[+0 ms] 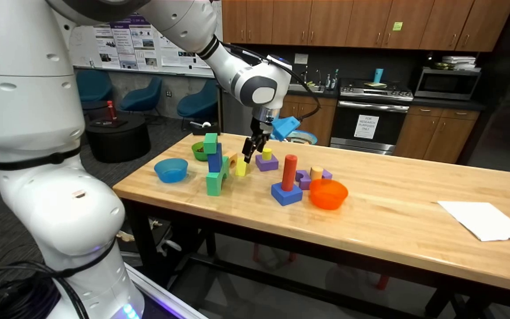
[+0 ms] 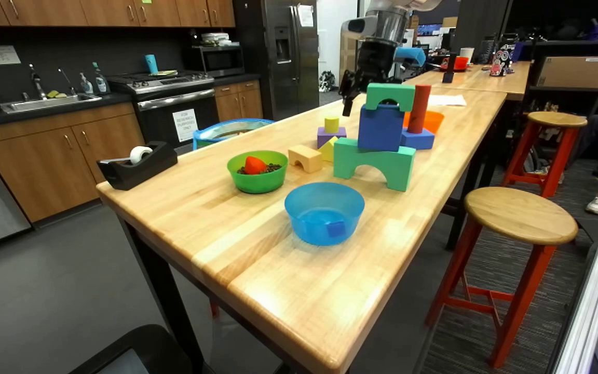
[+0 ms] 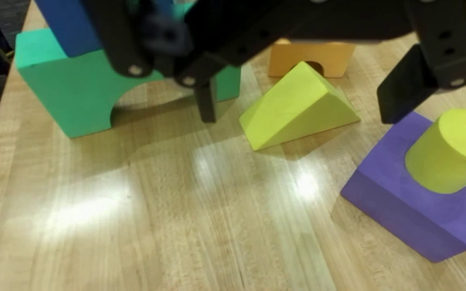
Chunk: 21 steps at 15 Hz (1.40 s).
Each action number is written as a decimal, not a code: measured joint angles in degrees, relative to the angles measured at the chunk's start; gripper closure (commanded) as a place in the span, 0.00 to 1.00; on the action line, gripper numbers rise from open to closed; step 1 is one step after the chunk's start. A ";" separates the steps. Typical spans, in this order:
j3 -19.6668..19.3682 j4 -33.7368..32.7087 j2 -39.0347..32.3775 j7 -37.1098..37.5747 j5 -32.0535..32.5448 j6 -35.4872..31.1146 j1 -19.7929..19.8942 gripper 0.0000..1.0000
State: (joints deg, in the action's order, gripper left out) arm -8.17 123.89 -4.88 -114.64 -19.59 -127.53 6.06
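Gripper (image 3: 299, 117), one, black; jaws spread wide, poised above the table (image 1: 392, 221).
Yellow wedge (image 3: 285, 109), one; framed between the jaws in the wrist view; lies about midway between the long edges, toward the short end.
Purple block (image 3: 403, 214), one, bearing an upright yellow cylinder (image 3: 451, 149); near the wedge, farther from that end.
Tan arch (image 2: 305, 158), one; just beside the wedge.
Stack of three, away from the kitchen-side long edge: green arch (image 2: 374, 157), blue block (image 2: 380, 130), small green arch (image 2: 390, 92) topmost.
Red cylinder (image 1: 289, 170), upright on a blue base (image 1: 287, 196); beside it, orange bowl (image 1: 328, 197).
Green bowl (image 2: 257, 182), containing a red piece (image 2: 255, 165) and dark bits.
Blue bowl (image 2: 325, 215), near the short end.
Tape dispenser (image 2: 140, 165), black; at the corner of short end and kitchen-side edge.
Paper (image 1: 487, 220), white; well along the table.
Oven (image 1: 342, 128), bearing a sign (image 1: 366, 126): "FOR RESEARCH PURPOSES ONLY".
Posters (image 1: 122, 48); smaller text illegible.
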 measured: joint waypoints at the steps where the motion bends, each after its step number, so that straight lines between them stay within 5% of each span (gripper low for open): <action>1: 0.41 -0.04 0.00 -0.63 0.00 0.00 0.00 0.00; 21: 6.30 -2.47 -2.78 -2.83 2.28 -0.34 -1.00 0.00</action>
State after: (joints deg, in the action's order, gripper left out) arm -1.88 121.42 -7.66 -117.47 -17.31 -127.87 5.06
